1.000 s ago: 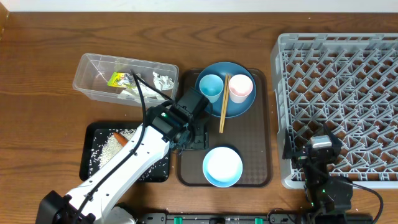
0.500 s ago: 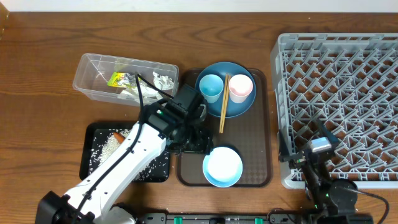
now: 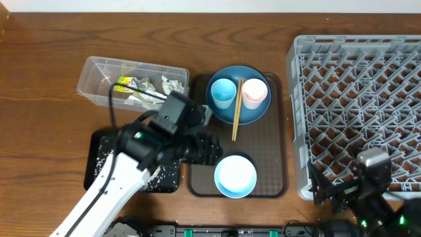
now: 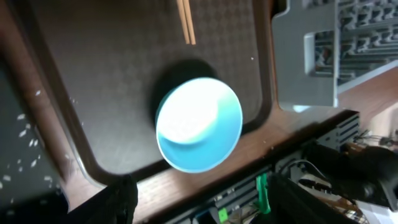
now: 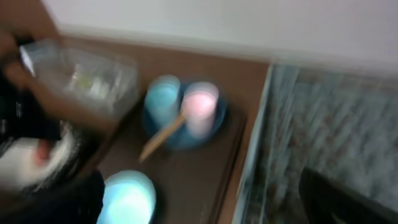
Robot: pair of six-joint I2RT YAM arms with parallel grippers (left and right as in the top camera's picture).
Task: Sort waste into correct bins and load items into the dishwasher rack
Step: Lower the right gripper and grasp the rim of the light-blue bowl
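Five items lie outside the dishwasher rack (image 3: pixel 358 99), and the step in hand appears to be the pickup of the pale bowl (image 3: pixel 235 176). The bowl sits upright at the near end of the brown serving tray (image 3: pixel 270 151). It is well apart from the dark-blue plate (image 3: pixel 253 113), which carries the light-blue cup (image 3: pixel 223 91), the pink cup (image 3: pixel 254 93) and the chopsticks (image 3: pixel 235 115). The left gripper (image 4: pixel 205 199) hangs above the tray just beside the bowl. Its jaws are spread wide and hold nothing. The wrist view shows the bowl ahead of the fingers, not between them. Centre the jaws across the rim so that one finger goes inside the wall and the other outside, then descend and close firmly. The glazed wall is likely to be slippery and a shallow bite may let the bowl rotate. Lift straight up until the base clears the raised tray lip before any sideways travel. Route the move clear of the chopsticks, which could roll if nudged. The right gripper (image 5: pixel 202 202) waits near the front corner of the rack. Its view is blurred, but its jaws read as apart and empty. The clear tub (image 3: pixel 99 79) holds the wrapper (image 3: pixel 125 84) and tissue (image 3: pixel 172 85). Rice grains (image 3: pixel 105 155) lie in the black tray (image 3: pixel 99 178).
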